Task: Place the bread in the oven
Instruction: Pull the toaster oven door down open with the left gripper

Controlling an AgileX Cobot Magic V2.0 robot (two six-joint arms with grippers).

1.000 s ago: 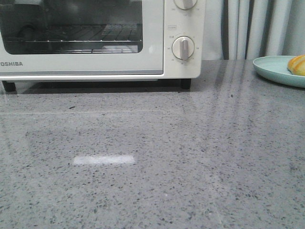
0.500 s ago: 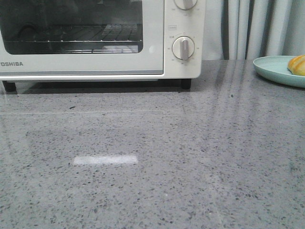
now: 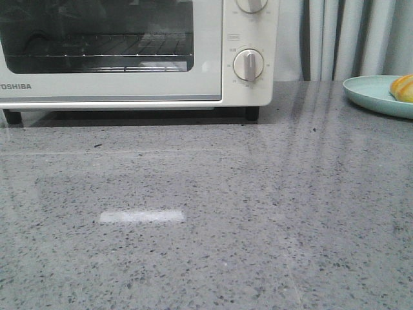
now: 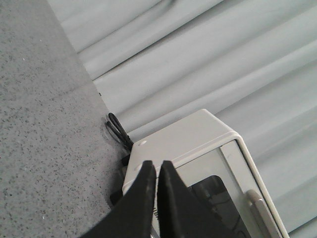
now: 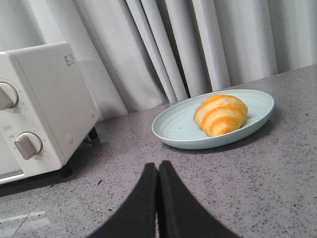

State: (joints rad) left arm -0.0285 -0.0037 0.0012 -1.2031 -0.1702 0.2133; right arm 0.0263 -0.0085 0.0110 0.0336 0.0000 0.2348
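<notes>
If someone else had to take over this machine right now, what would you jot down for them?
Left gripper: shut, empty, up near the oven's far corner.
Right gripper: shut, empty, above the counter, facing the plate.
Bread: on the teal plate, right of the oven, untouched.
Oven door: closed.
Done: nothing yet.
Left: open the door, pick up the bread, set it on the rack inside.

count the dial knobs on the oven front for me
2 show. One knob sits low on the oven's control panel; a second knob above it is cut off by the front view's top edge.
</notes>
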